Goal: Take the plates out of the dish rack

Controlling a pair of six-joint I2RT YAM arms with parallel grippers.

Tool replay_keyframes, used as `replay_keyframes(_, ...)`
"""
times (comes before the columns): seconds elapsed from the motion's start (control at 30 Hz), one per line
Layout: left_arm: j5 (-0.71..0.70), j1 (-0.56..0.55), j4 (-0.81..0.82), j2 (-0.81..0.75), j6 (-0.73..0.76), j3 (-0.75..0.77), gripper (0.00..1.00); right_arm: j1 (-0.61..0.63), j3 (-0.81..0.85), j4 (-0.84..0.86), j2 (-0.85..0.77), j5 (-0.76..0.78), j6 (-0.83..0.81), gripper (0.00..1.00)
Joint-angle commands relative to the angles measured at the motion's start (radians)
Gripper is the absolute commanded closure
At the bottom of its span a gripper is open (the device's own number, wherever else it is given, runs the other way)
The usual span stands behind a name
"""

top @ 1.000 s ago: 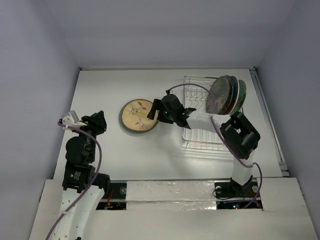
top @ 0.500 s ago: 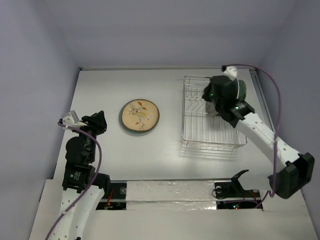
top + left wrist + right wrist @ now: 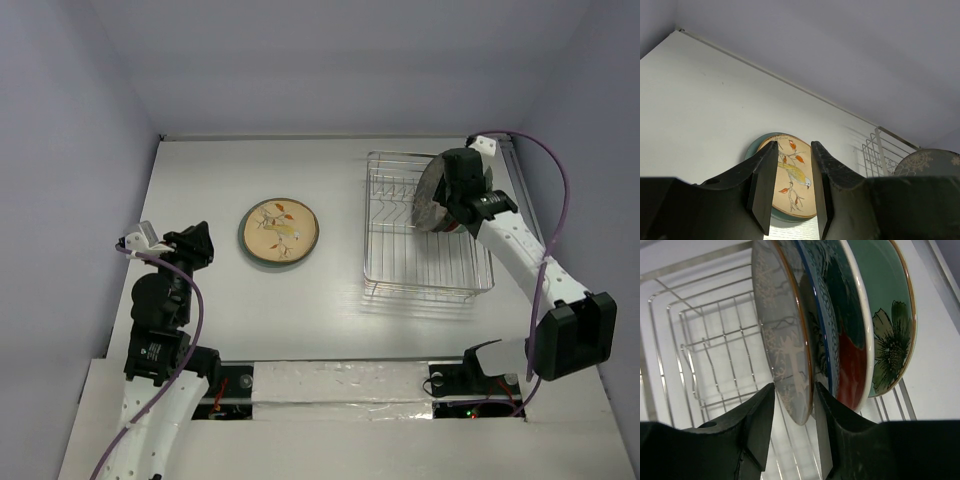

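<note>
Chrome wire dish rack (image 3: 425, 292), upright patterned plates (image 3: 855, 340)

A white tabletop (image 3: 230, 310) sits boxed in on the left, back and right by plain, pale lavender-grey walls (image 3: 330, 60). A silvery taped strip (image 3: 340, 378) lines its near edge, between white boards (image 3: 570, 430). The light is soft and even, leaving only faint shadows.

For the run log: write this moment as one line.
left gripper: open, empty | right gripper: astride front plate rim in dish rack, grip unclear | bird plate: on table
</note>
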Motion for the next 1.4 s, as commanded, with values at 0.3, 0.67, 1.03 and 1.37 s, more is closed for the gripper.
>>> replay_keyframes(0.3,0.004,-0.007,0.034,-0.009,0.000,-0.006,0.71,-0.035,0.026,0.052,0.121,0.019,-0.034,0.60)
replay_keyframes(0.67,0.004,-0.007,0.037,-0.006,-0.001,-0.007,0.71,-0.035,0.169,-0.034,0.172,0.140,-0.091,0.98)
replay_keyframes(1.03,0.004,-0.007,0.034,-0.015,-0.001,-0.007,0.71,0.079,0.445,-0.216,0.112,0.172,-0.187,1.00)
replay_keyframes(1.37,0.004,-0.007,0.031,0.003,0.000,-0.004,0.71,0.168,0.426,-0.076,-0.052,-0.071,-0.137,1.00)
